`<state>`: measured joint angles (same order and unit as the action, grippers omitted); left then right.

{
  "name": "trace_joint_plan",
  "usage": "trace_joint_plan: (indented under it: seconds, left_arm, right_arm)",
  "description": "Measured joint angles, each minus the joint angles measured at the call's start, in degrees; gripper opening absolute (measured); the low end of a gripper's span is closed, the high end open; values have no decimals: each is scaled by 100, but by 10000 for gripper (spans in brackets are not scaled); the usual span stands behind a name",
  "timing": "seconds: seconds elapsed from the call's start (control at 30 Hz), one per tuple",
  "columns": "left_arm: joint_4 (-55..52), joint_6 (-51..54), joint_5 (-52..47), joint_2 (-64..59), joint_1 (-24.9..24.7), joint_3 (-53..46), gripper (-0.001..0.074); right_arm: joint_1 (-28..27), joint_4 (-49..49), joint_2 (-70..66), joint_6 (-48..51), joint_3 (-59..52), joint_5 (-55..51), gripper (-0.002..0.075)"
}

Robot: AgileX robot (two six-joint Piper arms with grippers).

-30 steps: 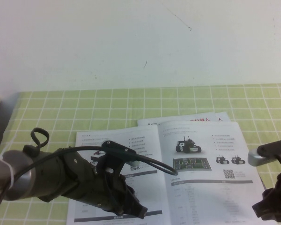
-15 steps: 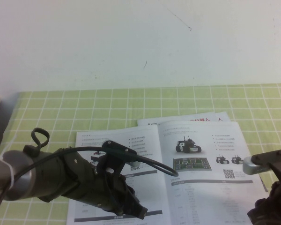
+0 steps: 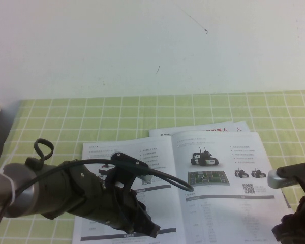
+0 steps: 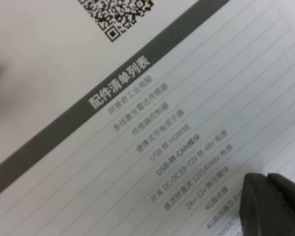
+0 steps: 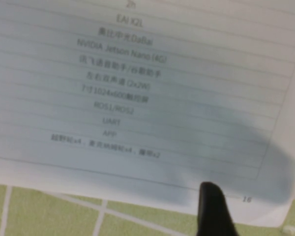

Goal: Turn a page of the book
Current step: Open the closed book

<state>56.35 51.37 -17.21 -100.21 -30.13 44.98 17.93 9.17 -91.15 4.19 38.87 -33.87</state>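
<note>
Pale, blank wall [image 3: 142,46] fills the upper half of the high view; below it a table covered by a green cloth with a white grid [image 3: 66,114] spans the frame. Lower centre, the thin white glossy stapled book [image 3: 157,203] lies open and flat on the cloth, its right-hand page [image 3: 229,198] showing black tracked robots, a green board photo and a QR code above a ruled table. A loose white sheet with red lettering [image 3: 208,130] protrudes from beneath the book's far edge. Lower left, the dark left arm with looped black cable [image 3: 157,178] reaches over the left-hand leaf; the left gripper [image 3: 145,226] sits low over that leaf, its fingers together. The left wrist view shows a grey-barred table with two dark fingertips together close above the paper. Lower right, the right gripper [image 3: 295,231] hangs beside the page's outer lower corner, released and grasping nothing. In the right wrist view one dark fingertip [image 5: 214,209] stands at the page's lower edge [image 5: 137,182], over green cloth.
</note>
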Motion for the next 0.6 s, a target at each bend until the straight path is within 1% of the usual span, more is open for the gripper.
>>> trace_joint_plan:
  seconds: [0.4,0.6]
  left_arm:
    - [0,0,10,0,0,0,-4]
    - [0,0,10,0,0,0,-4]
  right_arm:
    - [0,77,-15,-37,0,72,379]
    - [0,141,-251,-24,0,72,379]
